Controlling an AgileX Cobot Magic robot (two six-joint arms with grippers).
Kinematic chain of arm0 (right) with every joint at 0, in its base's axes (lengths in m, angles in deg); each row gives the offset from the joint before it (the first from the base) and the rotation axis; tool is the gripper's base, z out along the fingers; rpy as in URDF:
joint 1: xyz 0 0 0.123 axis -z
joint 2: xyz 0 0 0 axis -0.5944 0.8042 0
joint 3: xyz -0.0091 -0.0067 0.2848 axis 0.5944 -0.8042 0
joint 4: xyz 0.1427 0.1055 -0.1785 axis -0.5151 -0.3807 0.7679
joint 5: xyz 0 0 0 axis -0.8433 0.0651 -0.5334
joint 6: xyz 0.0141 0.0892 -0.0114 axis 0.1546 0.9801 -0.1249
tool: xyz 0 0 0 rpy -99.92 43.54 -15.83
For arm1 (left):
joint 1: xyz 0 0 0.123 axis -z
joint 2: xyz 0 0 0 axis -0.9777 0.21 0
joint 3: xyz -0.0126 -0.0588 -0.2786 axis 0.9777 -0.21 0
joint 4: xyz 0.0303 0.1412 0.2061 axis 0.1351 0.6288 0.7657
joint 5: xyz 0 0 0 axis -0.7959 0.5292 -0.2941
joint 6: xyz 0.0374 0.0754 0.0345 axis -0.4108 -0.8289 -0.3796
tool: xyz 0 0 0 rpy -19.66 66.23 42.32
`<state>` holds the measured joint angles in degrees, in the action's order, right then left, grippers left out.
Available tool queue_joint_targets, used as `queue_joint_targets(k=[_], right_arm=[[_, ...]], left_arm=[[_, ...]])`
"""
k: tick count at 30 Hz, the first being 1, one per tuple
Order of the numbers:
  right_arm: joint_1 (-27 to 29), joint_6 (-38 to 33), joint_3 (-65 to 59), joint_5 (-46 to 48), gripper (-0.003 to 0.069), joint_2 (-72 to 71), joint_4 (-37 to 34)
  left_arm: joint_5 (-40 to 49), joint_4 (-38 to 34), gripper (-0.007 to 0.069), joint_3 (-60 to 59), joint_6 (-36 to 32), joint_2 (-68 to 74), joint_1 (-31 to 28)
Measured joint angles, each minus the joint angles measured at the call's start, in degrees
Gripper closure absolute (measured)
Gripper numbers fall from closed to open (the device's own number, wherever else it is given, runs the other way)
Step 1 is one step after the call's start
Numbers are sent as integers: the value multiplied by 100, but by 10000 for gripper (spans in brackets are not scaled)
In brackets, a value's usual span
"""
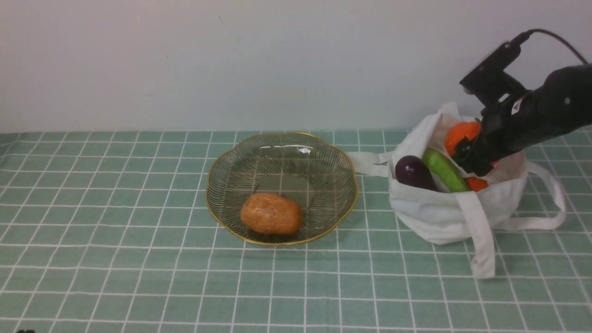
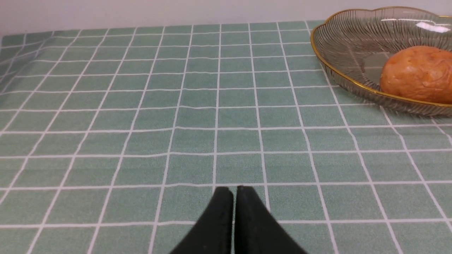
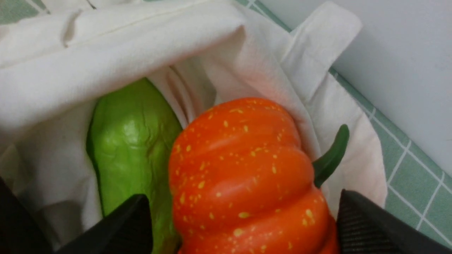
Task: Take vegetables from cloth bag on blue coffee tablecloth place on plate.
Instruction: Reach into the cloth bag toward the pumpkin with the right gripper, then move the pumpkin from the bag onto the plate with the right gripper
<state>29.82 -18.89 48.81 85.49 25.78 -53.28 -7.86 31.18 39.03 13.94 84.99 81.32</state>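
Observation:
The cloth bag (image 1: 439, 212) lies open at the right on the blue coffee tablecloth (image 1: 115, 231). In it are the orange pumpkin (image 1: 460, 134), the green cucumber (image 1: 444, 170), the purple eggplant (image 1: 413, 172) and a small orange-red one (image 1: 476, 183). My right gripper (image 1: 467, 155) reaches into the bag. In the right wrist view the gripper (image 3: 243, 195) is open, its fingers straddling the pumpkin (image 3: 240, 169): one touches it, the other stands beside the cucumber (image 3: 130, 141). The brown potato (image 1: 271, 213) lies in the plate (image 1: 240, 166). My left gripper (image 2: 233, 192) is shut and empty, low over the cloth.
The bag's strap handles (image 1: 481, 249) trail over the cloth in front of and to the right of the bag. A pale wall runs close behind the table. In the left wrist view the plate (image 2: 339, 53) with the potato (image 2: 416, 74) stands ahead.

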Motion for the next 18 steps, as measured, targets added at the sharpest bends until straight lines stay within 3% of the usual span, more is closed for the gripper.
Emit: queue_joint_targets(k=[2,3,13,18], right_arm=[[0,12,11,0,92,21,61],[0,20,11,6,159,23,140],[-1,39,11,339,162,-201,282],[-1,43,11,637,162,-868,-187]], left_arm=[[0,0,632,0,0,0,0],[0,0,632,0,0,0,0],[0,0,632,0,0,0,0],[0,0,632,0,0,0,0]])
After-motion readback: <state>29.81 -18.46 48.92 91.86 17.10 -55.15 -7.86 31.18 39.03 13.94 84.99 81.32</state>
